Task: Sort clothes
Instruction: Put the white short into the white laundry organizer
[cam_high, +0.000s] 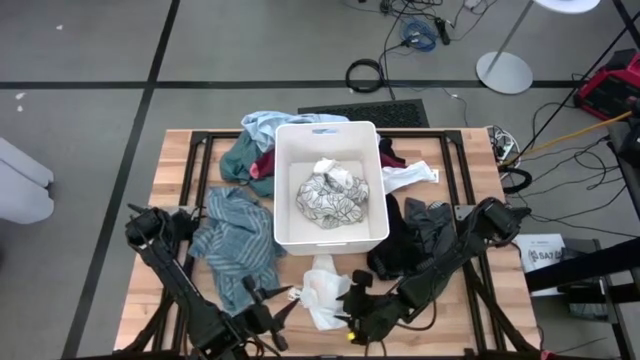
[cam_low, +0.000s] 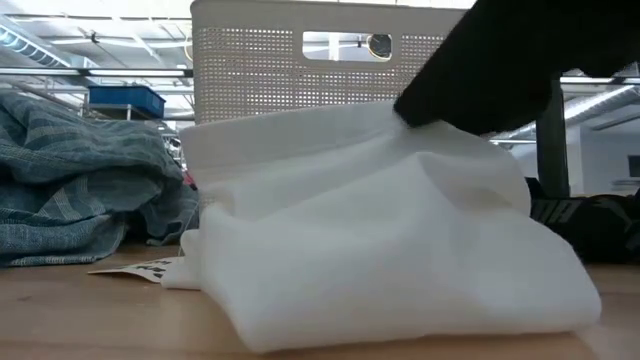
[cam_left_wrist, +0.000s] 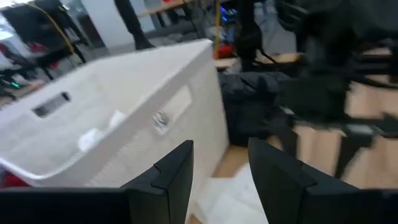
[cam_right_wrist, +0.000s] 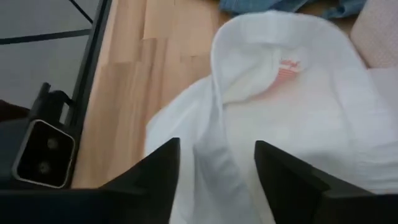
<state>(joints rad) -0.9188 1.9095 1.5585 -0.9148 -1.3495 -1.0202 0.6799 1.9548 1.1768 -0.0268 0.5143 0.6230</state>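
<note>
A: Starting with the biggest thing, we see the table (cam_high: 165, 190) carrying the white bin (cam_high: 283, 190) at its centre; a patterned grey-white garment (cam_high: 330, 195) already lies inside; the teal striped garment (cam_high: 235, 245) sprawls at nine o'clock of the bin, a black heap (cam_high: 410, 240) at three o'clock, light blue cloth (cam_high: 265, 125) and a teal-and-red bundle (cam_high: 248, 160) around eleven.

B: And our target, the white garment (cam_high: 322, 288), lies crumpled at six o'clock of the bin, on bare wood; we judge it light, limp and quick to slump, so we would pinch a raised fold near its collar (cam_right_wrist: 261, 62), not a flat edge.

A: The right gripper (cam_right_wrist: 214, 162) stands over it, fingers parted either side of a ridge of cloth, not yet clamped; the left gripper (cam_left_wrist: 221, 165) waits at seven o'clock, jaws apart and empty.

B: Hidden from us: how much cloth lies folded under; the low view's upper right corner is blocked by a dark arm; the printed label (cam_right_wrist: 287, 67) is unreadable; the left wrist view is smeared.
</note>
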